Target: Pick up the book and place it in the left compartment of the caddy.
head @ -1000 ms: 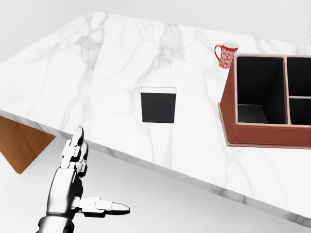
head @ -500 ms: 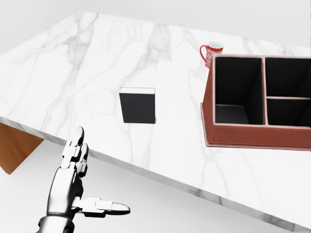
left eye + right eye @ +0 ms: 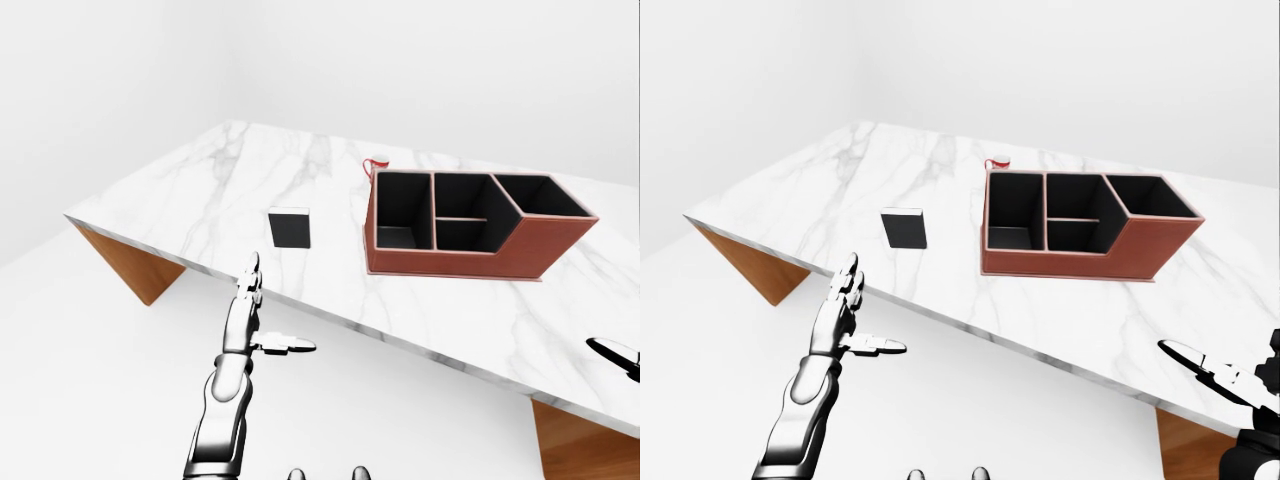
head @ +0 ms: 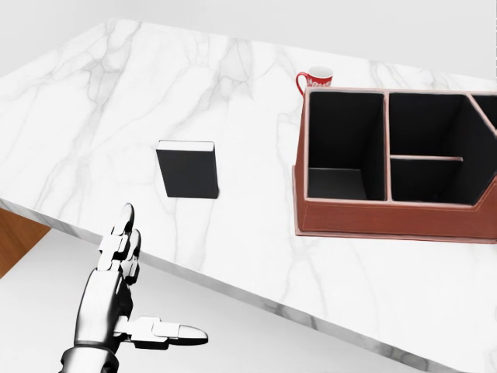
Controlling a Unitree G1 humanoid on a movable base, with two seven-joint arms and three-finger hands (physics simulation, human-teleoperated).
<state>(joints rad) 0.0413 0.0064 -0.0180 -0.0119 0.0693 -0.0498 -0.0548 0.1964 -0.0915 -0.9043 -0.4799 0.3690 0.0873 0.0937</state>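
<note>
A black book [image 4: 188,171] stands upright on the white marble table [image 4: 93,101], near its lower edge in the head view. To its right stands a red-brown caddy [image 4: 388,218] with black insides; its left compartment [image 4: 345,151] holds nothing. My left hand [image 4: 159,276] hovers below the table edge, below and left of the book, open with fingers straight and thumb out. At the lower right of the right-eye view my right hand [image 3: 1215,368] is open, beside the table's near edge and far from the caddy.
A red patterned mug [image 4: 314,79] stands just above the caddy's left corner. The caddy has two smaller compartments [image 4: 427,183] and a slanted end [image 3: 1155,195] to the right. Wooden table supports [image 3: 130,265] show under both ends. White floor lies below the table edge.
The whole picture has slid left: the camera moved right, bringing the caddy more into view. Book and caddy keep their places on the table. My left hand holds the same pose.
</note>
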